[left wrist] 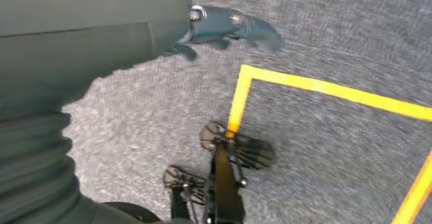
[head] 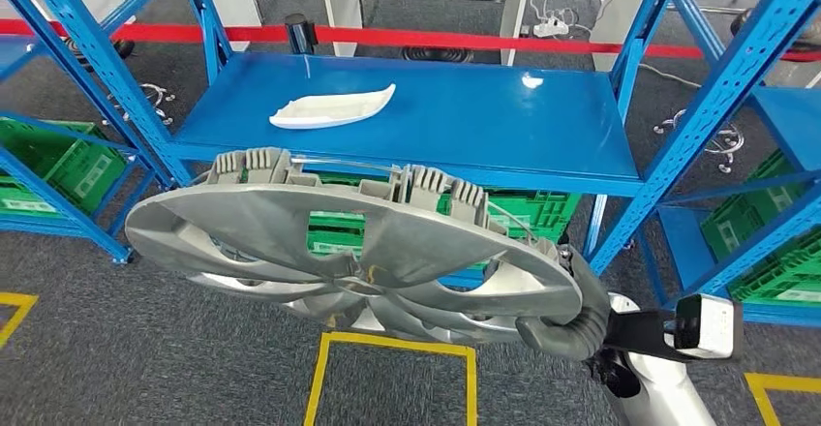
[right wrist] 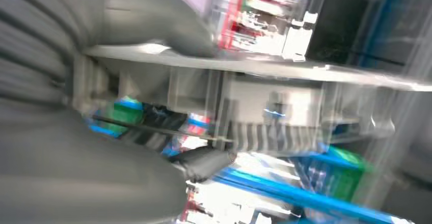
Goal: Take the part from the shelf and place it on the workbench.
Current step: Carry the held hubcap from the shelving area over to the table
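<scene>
Silver wheel cover (head: 353,252) carried clear of the blue shelf (head: 407,116), pinched at its rim by the right hand (head: 571,319).

Head view: a white part (head: 334,108) lies near the shelf's back-left corner. Left wrist view: left hand (left wrist: 229,25) hangs over grey floor, holding nothing, fingers seemingly loose. Right wrist view: blurred thumb clamps the cover's edge so it rides steeply tilted.

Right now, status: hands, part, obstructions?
Right hand grips silver wheel cover by its rim, clear of blue shelf. Left hand holds nothing. White part lies on the shelf.
</scene>
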